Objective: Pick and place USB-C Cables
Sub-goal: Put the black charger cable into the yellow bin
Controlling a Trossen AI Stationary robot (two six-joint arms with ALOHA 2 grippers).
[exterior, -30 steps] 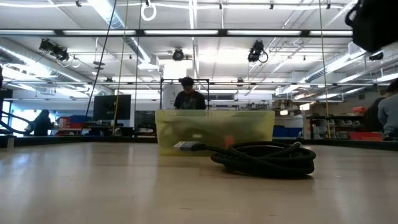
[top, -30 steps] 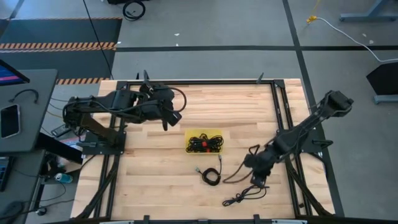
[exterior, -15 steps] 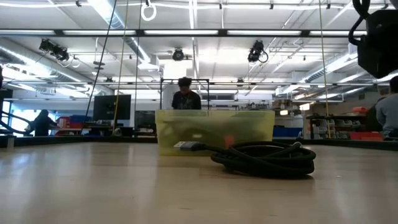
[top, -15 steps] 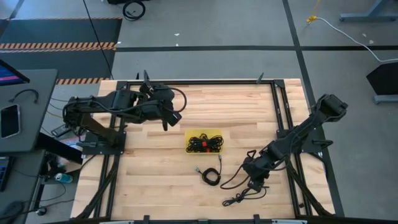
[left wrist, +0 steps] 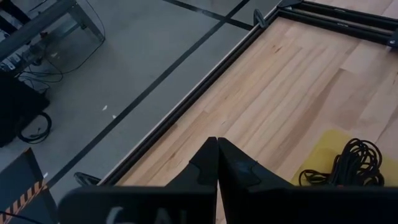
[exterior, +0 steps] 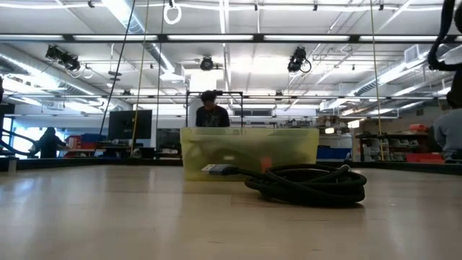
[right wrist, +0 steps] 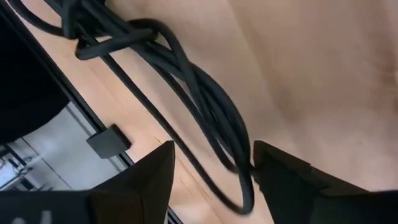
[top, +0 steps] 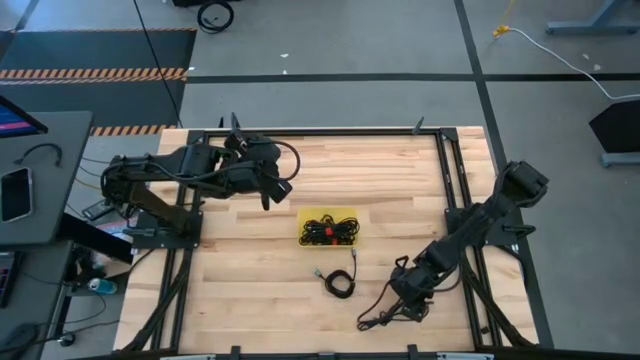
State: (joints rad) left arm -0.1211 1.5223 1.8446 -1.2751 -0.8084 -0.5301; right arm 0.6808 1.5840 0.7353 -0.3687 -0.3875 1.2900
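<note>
A yellow bin near the table's middle holds several bundled black USB-C cables, one with a red tie. A coiled cable lies on the wood nearer the front edge and shows up close in the low view. Another loose cable lies by the front right. My right gripper hangs low over it, open. In the right wrist view its fingers stand on either side of the cable's loop. My left gripper waits shut above the table's far left.
Black frame rails run along the table's sides, and one lies close to the loose cable. A desk with a phone stands off the table's left. A person stands in the room behind the bin.
My right gripper has moved toward the table's near edge and a little left, coming down over the loose cable at the front right. The cables and the bin have stayed where they were.
</note>
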